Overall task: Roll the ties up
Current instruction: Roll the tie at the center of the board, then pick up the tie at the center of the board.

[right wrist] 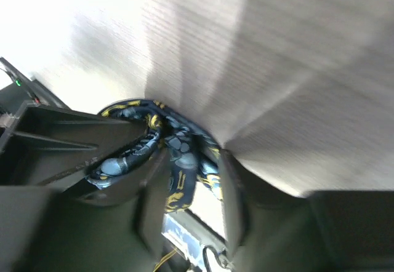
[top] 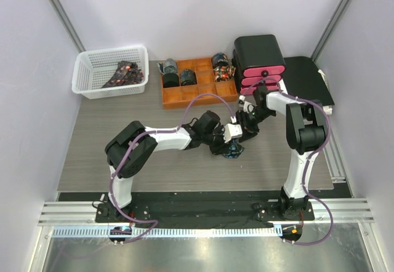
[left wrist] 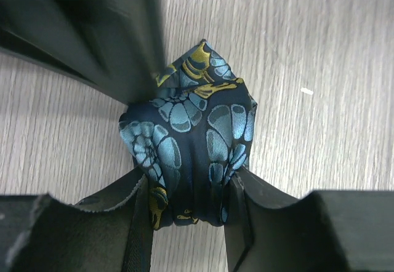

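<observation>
A grey wood-grain table (top: 123,155) fills a white-walled booth, with both arms bolted at its near edge. Out at mid-table the two wrists meet over one tie (left wrist: 191,155), a dark navy bundle with teal and gold petals, sitting on or just above the tabletop. The left gripper (left wrist: 191,192) is clamped on the lower end of it, a finger pressed to each side. The bundle's long axis runs straight out from that pinch, with its pointed top aimed at the right arm. The right gripper (right wrist: 192,180) comes in from the far side, astride a fold of the same tie. I can't tell whether it is pinching. Any further winding, I'd judge, turns on an opposed hold. Beyond them stand an orange tray (top: 184,100) holding finished rolls, a white basket (top: 86,84) of loose ties and a black-and-pink box (top: 258,53).
</observation>
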Motion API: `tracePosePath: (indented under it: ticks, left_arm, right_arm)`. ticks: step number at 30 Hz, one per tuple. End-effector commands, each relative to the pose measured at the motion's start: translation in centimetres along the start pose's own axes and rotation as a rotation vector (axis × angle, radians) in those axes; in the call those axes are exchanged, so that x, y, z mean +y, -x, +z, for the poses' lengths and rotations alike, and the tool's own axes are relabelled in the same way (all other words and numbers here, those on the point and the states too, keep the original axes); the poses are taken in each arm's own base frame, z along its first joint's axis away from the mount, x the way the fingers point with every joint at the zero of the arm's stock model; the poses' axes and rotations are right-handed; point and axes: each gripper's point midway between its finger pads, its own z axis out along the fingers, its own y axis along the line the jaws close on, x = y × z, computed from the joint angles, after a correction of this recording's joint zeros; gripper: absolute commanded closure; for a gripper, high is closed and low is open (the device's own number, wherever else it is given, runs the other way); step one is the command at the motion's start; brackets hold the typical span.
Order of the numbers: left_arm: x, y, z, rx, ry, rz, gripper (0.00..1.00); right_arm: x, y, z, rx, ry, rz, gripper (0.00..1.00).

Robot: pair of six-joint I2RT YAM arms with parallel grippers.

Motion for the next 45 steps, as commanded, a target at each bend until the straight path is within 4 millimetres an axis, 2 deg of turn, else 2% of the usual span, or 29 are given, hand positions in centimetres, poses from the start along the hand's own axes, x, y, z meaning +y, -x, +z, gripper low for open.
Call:
tracePosePath:
  ticks: [1, 3, 4, 6, 7, 9, 11, 19, 26, 30, 35, 36, 40, 43, 45]
  left_arm:
    - [-1.5, -6.7, -1.5, 0.330, -0.004, -0.050, 0.90]
    - [-1.5, -7.0, -1.6, 0.370, 0.008, -0.056, 0.92]
    - [-2.0, -7.7, -1.9, 0.411, -0.001, -0.069, 0.92]
    - [-1.9, -8.2, -1.8, 0.444, 0.007, -0.089, 0.92]
    - [-2.1, -8.5, -1.7, 0.459, 0.008, -0.094, 0.93]
    - [-2.1, -9.0, -1.5, 0.477, 0.011, -0.111, 0.93]
    - [-1.9, -8.8, -1.4, 0.480, 0.017, -0.116, 0.93]
    - [-2.0, -9.2, -0.8, 0.489, 0.010, -0.131, 0.94]
    - [-1.9, -9.2, -0.5, 0.485, 0.005, -0.134, 0.94]
    - [-1.9, -9.4, -0.5, 0.489, 0.006, -0.134, 0.94]
    - [-1.9, -9.5, -0.5, 0.490, 0.005, -0.129, 0.94]
    - [-2.0, -9.6, -0.5, 0.493, 0.005, -0.133, 0.94]
    - [-2.1, -9.9, -0.3, 0.494, 0.003, -0.141, 0.94]
    - [-2.1, -10.1, -0.4, 0.498, 0.006, -0.149, 0.94]
    - [-2.0, -10.2, -0.3, 0.497, 0.014, -0.147, 0.92]
  right_arm:
    - [0.2, 2.5, -4.0, -0.126, 0.042, -0.036, 0.50]
    - [0.5, 2.0, -5.2, -0.143, 0.076, -0.020, 0.42]
    - [0.0, 1.4, -5.5, -0.144, 0.089, 0.012, 0.40]
    - [0.4, 0.8, -5.7, -0.153, 0.128, 0.024, 0.29]
    - [0.4, 0.1, -5.3, -0.138, 0.144, 0.039, 0.24]
    - [1.2, -0.1, -5.1, -0.153, 0.196, 0.045, 0.20]
    - [1.2, -1.2, -4.2, -0.145, 0.228, 0.101, 0.02]
    - [-1.0, -2.0, -1.7, -0.226, 0.159, 0.140, 0.01]
    - [-1.9, -2.7, 1.7, -0.159, 0.097, 0.116, 0.15]
    - [-2.1, -2.6, 2.5, -0.138, 0.084, 0.108, 0.29]
    - [-1.7, -2.3, 1.6, -0.171, 0.081, 0.077, 0.47]
    - [-1.3, -2.1, 1.2, -0.188, 0.081, 0.063, 0.53]
    - [-0.7, -1.8, 0.1, -0.228, 0.074, 0.041, 0.62]
    - [-0.2, -1.8, -0.6, -0.250, 0.073, 0.023, 0.76]
    - [0.1, -1.6, -0.9, -0.264, 0.074, 0.018, 0.91]
